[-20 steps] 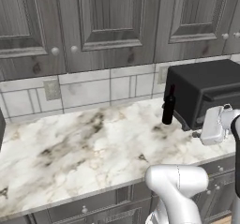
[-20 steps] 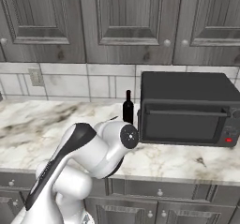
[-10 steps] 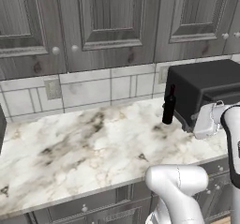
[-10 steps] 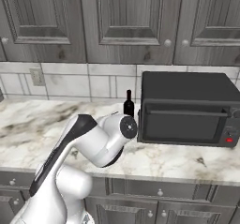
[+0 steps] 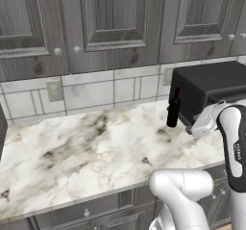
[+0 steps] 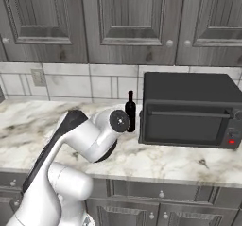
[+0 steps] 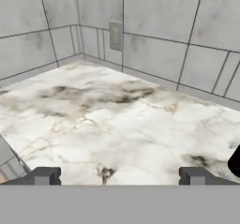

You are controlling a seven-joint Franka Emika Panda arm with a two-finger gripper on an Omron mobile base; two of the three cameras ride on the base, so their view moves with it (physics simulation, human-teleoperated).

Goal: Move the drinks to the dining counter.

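A: Where the grey cabinets [image 6: 125, 21] hang across the top, what sits below them?

B: A tiled backsplash [image 5: 91, 90] with a wall outlet [image 5: 54, 90], and under that the marble surface [image 5: 86, 152], white with grey veins, running the full width of both base views.

A: And on the surface?

B: At the right stands a black toaster oven [image 6: 189, 109], its glass door facing the robot, with a small red light at its lower right corner. Just beside its left side, near the backsplash, stands the wine bottle [image 6: 130, 111], tall, slim, black and upright. In the left base view the same bottle shows against the oven's rear corner.

A: Is the bottle touching the oven?

B: I cannot tell; they look very close, perhaps with a thin gap.

A: Where is the arm?

B: The white arm [image 6: 85, 142] bends over the front edge of the surface, its round joint cap overlapping the bottle's lower part in the right base view.

A: And the tool?

B: The tool [image 7: 119, 175] has its two dark fingertips [image 7: 42, 176] spread as wide as they go, with nothing between them. It looks across bare marble toward the tiled corner and the outlet. A dark rounded shape at the right edge of the hand view may be the bottle, though too little of it shows to be sure.
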